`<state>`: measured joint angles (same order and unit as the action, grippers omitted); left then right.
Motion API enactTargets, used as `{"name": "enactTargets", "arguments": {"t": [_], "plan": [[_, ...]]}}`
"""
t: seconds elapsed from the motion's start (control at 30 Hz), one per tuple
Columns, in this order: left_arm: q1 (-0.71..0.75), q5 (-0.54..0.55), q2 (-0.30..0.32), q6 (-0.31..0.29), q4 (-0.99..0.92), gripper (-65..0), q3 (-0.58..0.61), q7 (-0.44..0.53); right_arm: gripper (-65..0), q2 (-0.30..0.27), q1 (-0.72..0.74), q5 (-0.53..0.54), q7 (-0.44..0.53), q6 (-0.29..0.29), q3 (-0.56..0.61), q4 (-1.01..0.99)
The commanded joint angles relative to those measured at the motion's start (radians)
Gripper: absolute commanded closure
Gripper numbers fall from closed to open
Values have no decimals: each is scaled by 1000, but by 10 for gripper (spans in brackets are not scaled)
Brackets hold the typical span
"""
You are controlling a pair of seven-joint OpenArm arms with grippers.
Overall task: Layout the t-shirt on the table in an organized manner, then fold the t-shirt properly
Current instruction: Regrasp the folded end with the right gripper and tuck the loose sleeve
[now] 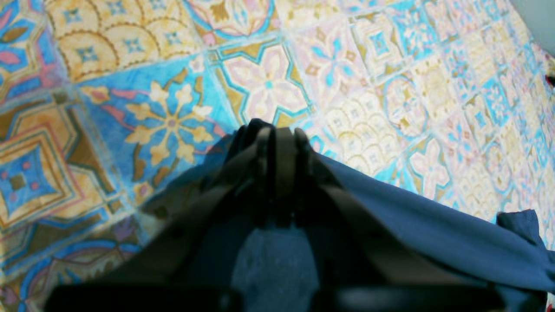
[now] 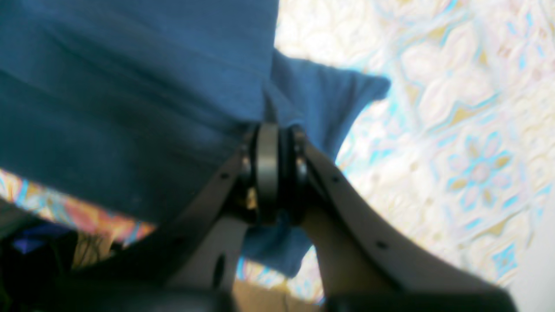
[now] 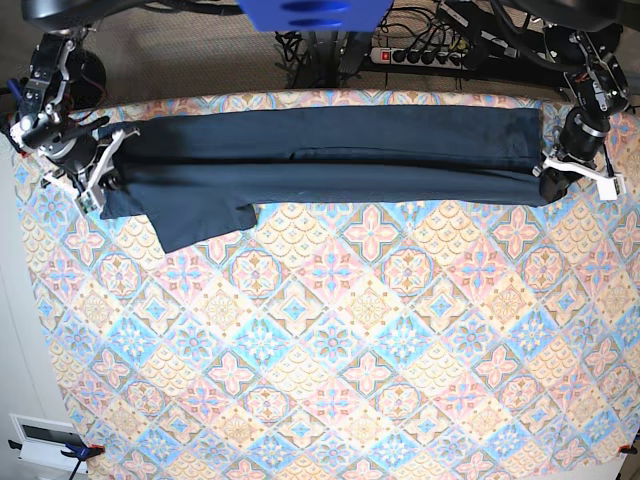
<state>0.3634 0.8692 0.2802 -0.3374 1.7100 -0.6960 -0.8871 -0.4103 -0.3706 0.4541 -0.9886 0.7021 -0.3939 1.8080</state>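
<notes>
Left gripper clamped tight on the shirt at its right end, right gripper pinched onto the left end. Stretched out between them as a long band along the far edge of the table, one sleeve flopping nearer on the left.

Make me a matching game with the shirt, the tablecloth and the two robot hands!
Things:
1. t-shirt
2. table
3. left gripper
4. right gripper

Descriptions:
A. covered in flowery tiles
B. dark blue, stretched into a long band
C. shut on the shirt at the base view's left end
D. shut on the shirt at the base view's right end

Pairs: 1-B, 2-A, 3-D, 4-C
</notes>
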Motion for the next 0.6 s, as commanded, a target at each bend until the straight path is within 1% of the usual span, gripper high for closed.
{"name": "enactTargets", "arguments": {"t": [0.0,0.03,0.1,0.13,0.2,0.27,0.4,0.43,0.5,0.57], "plan": [[6,-8,17,-1,14,0,-7,21,-13,-22,-6,5,10,-4,-9,17],[7,-18,17,-1,14,0,-3,19,-20,-23,-14,5,10,-4,-9,19],[9,-41,20,-1,14,-9,-4,-33,-45,-23,-20,2,10,-4,-10,19],[9,-48,21,-1,14,-41,-7,-71,-60,-23,-21,-15,10,-4,-10,17],[7,-52,23,-1,14,-116,-9,-114,-92,-23,-32,-70,10,-4,-12,20],[9,-51,23,-1,14,-177,-9,-123,-122,-22,-37,-102,10,-4,-15,23],[44,-44,24,-1,17,-272,-18,-125,-169,-20,-37,-107,14,-4,-18,88],[49,-44,21,-1,18,-285,-38,-125,-174,-20,-37,-108,15,-4,-18,106],[47,-43,14,-1,18,-288,-95,-125,-173,-19,-37,-108,17,-4,-20,132],[42,-29,-14,-1,15,-288,-170,-125,-173,-19,-40,-108,17,-4,-35,151]]}}
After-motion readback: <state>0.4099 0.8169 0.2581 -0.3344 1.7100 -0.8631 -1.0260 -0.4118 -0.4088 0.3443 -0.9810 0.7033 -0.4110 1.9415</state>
